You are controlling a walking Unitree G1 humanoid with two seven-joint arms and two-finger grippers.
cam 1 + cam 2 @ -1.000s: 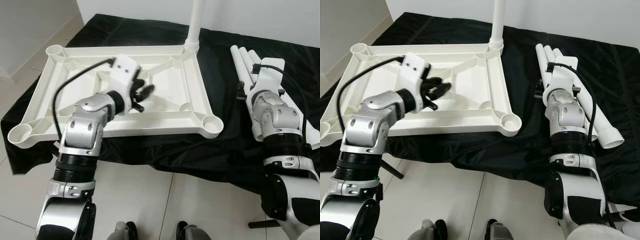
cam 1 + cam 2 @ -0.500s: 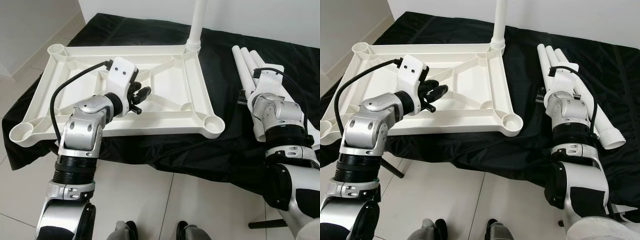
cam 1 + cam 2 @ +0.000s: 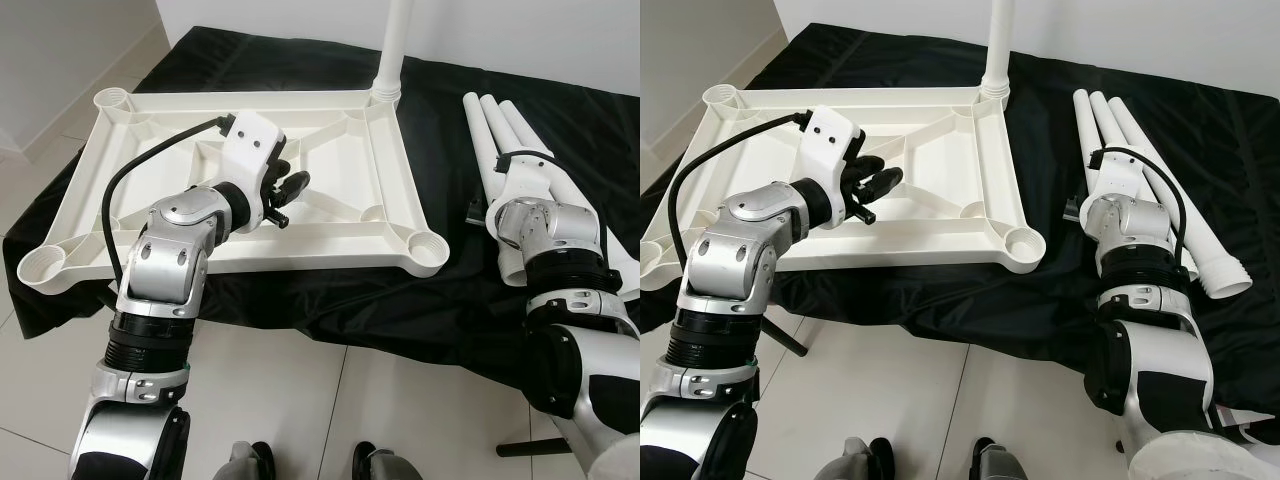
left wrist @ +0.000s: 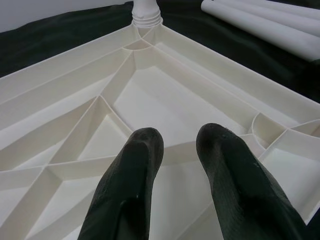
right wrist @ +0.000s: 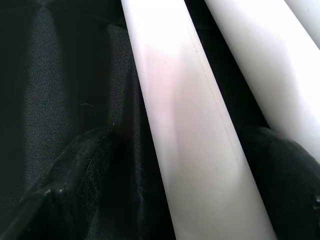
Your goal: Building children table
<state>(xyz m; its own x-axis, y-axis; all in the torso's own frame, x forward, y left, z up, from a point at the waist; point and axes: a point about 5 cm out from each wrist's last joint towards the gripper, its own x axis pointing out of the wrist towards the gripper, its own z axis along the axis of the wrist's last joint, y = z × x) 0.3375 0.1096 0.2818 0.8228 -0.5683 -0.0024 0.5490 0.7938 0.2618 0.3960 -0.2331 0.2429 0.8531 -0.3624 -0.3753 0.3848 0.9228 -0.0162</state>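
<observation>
A white children's tabletop lies underside-up on a black cloth, one leg already standing in its far corner socket, as the left gripper hovers over its ribs, jaws slightly apart and empty. The right gripper reaches into three loose legs beside it, apparently for the next. Its wrist view shows the jaws straddling one leg, not visibly clamped.

Your right gripper has dropped lower over the loose table legs, its jaws now straddling the nearest leg. Your left gripper wavered slightly above the tabletop frame, ending roughly where it started.
</observation>
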